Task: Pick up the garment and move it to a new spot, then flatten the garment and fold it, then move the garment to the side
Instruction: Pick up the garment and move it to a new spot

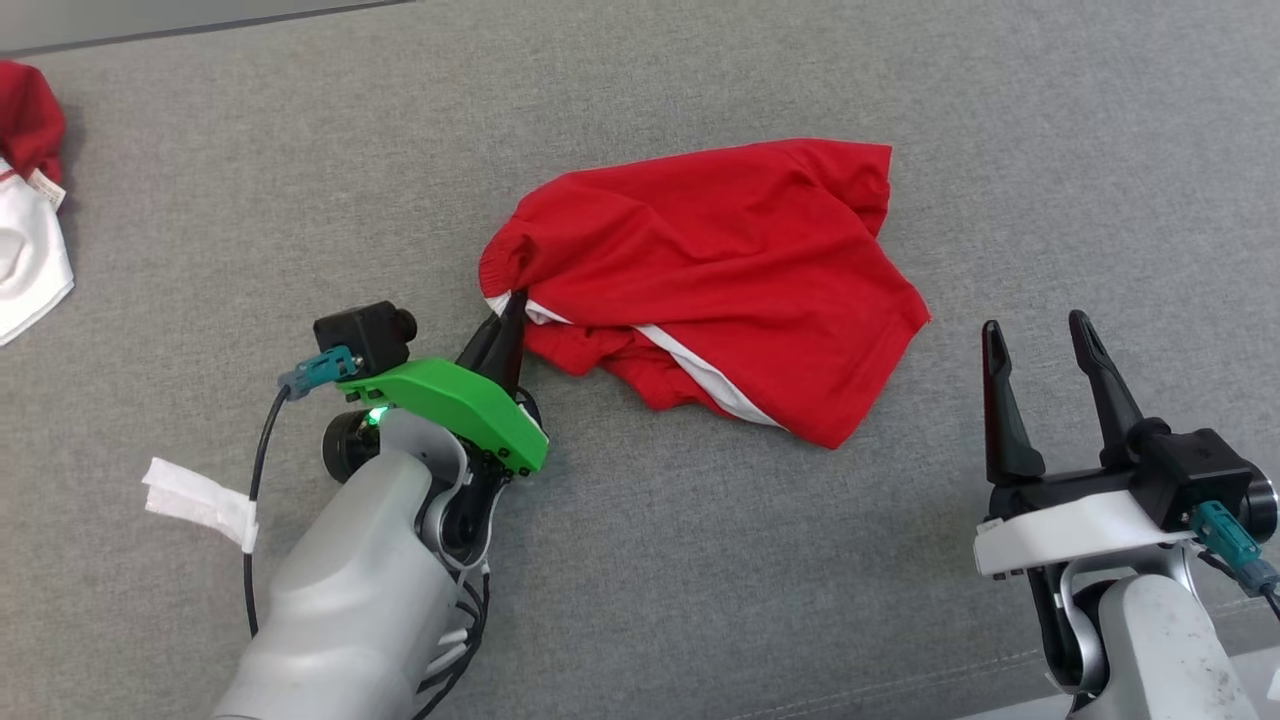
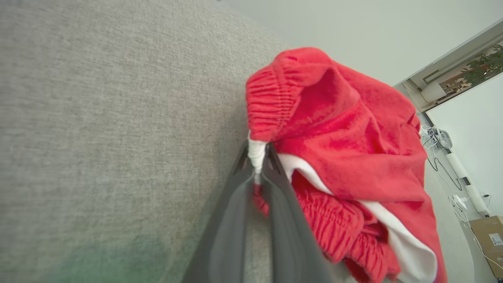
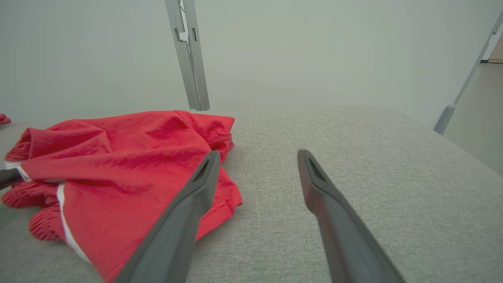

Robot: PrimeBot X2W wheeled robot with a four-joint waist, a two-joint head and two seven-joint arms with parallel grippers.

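In the head view, you see the red garment (image 1: 700,260) lying crumpled in the middle of the grey fabric surface (image 1: 700,580). Your left claw (image 1: 515,300) is clenched on the garment's left edge, at the white trim just under the elastic waistband. Your right claw (image 1: 1035,325) stands released, fingers apart, to the right of the garment and not touching it. Another red and white cloth (image 1: 25,200) lies far at the left edge, well apart.

In the left wrist view, the two fingers of the left claw (image 2: 257,159) pinch a small white fold of the garment (image 2: 346,137) between their tips. The rest of the cloth bunches to the right of them.

In the right wrist view, the right claw (image 3: 255,155) is wide open above the grey surface. The garment (image 3: 118,157) lies to its left, partly behind the left finger.
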